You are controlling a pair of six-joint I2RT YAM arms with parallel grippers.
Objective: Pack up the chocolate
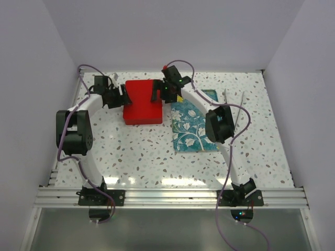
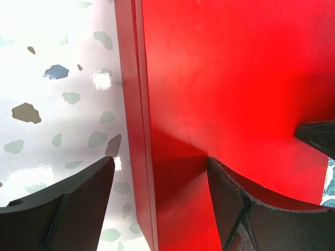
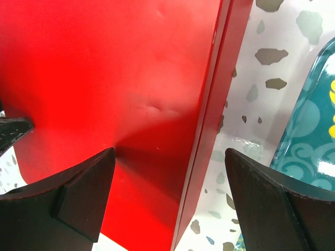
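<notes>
The small chocolate pieces are hidden in all three views, so where they lie cannot be told. What fills the middle of the scene is a flat, bright red rectangular box lying on the far part of the white speckled surface. Its top is a plain red panel, and a seam runs along its side wall.

The left fingers are at the box's left edge. They stand wide apart and hold nothing. In the left wrist view one finger hangs over the speckled surface and the other over the red top, with the box's left wall between them. The right fingers are at the box's right edge, about midway along it, also spread wide and gripping nothing. One is above the red top. The other is above the strip of surface between the box and a teal tray with a white and yellow flower print. Each wrist view catches a black fingertip of the other arm across the lid.

The teal tray lies just right of the box, apart from it, and reaches nearer than the box does. The right arm arches over the tray's right side. The left arm curves along the left side of the surface.
</notes>
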